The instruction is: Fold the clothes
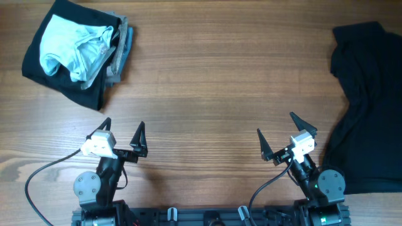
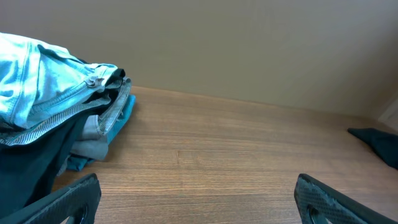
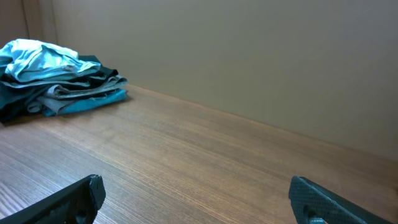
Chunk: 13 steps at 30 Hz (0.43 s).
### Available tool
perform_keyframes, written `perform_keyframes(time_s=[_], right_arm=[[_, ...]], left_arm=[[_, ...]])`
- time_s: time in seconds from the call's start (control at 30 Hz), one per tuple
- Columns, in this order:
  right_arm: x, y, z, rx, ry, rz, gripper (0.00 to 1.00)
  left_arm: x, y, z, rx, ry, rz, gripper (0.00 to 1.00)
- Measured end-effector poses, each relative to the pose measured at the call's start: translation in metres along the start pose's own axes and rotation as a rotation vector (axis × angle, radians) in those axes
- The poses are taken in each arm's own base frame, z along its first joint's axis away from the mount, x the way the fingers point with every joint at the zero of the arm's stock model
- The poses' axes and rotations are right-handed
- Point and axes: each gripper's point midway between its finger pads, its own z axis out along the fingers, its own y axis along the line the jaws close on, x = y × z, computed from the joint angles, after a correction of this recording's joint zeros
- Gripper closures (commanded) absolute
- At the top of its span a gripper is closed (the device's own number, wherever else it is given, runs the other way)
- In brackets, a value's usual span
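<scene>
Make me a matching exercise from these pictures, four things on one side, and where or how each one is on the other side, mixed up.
Column one:
1 blue shirt
2 black garment
3 left gripper
4 right gripper

Column two:
A open, beside the black garment
B on top of the pile, far left
C open, on the pile's side
D spread at the table's right edge

Pairs: 1-B, 2-D, 3-C, 4-A
</scene>
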Motion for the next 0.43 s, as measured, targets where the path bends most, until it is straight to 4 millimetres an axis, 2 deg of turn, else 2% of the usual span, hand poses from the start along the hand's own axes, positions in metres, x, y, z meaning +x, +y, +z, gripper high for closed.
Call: perform_keyframes(time_s=[0.43], right_arm=[[0.0, 0.0, 0.0, 0.0, 0.0, 0.0, 0.0]], left_arm=[[0.0, 0.0, 0.0, 0.0, 0.0, 0.0, 0.0]])
